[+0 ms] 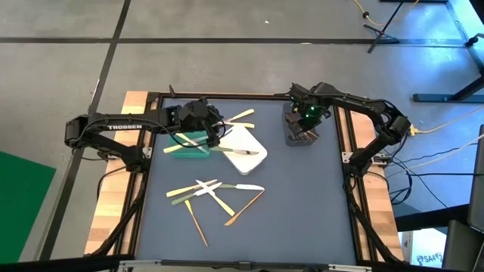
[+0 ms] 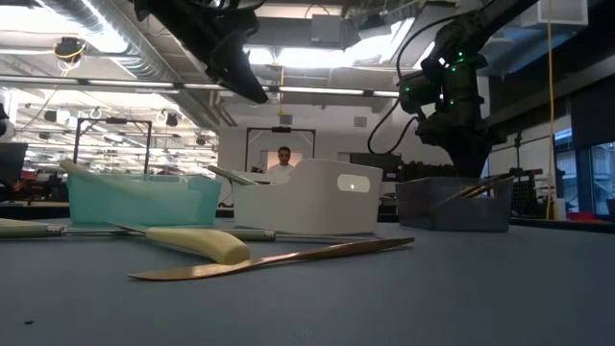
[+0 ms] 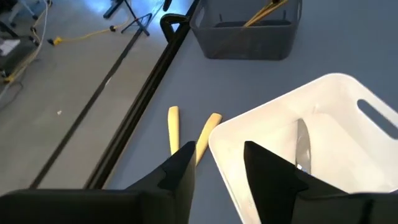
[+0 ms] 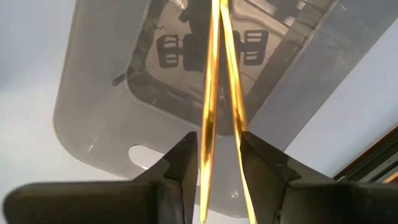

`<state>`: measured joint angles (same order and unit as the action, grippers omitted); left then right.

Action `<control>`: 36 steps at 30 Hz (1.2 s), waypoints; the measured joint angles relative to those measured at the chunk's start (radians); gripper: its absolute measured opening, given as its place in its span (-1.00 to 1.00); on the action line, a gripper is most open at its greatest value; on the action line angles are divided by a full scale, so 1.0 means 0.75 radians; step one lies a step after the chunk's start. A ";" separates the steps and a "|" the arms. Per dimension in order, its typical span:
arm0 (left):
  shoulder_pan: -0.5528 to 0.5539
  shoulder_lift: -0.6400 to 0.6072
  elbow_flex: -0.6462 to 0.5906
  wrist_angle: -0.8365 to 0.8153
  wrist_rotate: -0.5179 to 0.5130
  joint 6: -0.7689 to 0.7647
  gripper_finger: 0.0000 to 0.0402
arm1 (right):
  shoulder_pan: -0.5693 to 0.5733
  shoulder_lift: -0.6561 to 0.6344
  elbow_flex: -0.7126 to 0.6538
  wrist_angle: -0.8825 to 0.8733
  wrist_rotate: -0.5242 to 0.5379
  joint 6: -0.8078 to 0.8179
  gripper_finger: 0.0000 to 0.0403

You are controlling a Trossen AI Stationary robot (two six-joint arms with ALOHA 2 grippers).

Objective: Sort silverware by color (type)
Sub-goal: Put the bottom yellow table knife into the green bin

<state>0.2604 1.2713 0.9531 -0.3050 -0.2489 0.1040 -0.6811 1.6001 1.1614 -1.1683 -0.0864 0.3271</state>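
High view: left gripper (image 1: 214, 134), fingers apart and empty, is hovering over the white bin (image 1: 243, 150) beside the green bin (image 1: 189, 147), right gripper (image 1: 302, 121) is parting around gold utensils (image 4: 219, 93) over the grey bin (image 1: 301, 134); lift straight, then fetch the scattered silverware (image 1: 215, 196) mid-table.
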 joint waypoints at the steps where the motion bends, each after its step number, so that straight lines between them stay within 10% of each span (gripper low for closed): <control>1: 0.000 0.000 0.000 0.000 0.000 -0.021 -0.29 | 0.000 0.000 0.000 0.000 0.000 0.000 -0.45; 26: -0.085 0.000 0.002 -0.090 0.661 -1.350 -0.13 | 0.001 -0.005 0.001 -0.019 0.196 -0.043 -0.45; 36: -0.307 0.000 0.002 -0.254 0.664 -2.075 -0.13 | 0.001 -0.089 0.001 0.032 0.351 -0.080 -0.45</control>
<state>0.0300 1.2713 0.9543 -0.4954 0.2494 -1.4526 -0.6807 1.5335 1.1622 -1.1439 0.1770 0.2672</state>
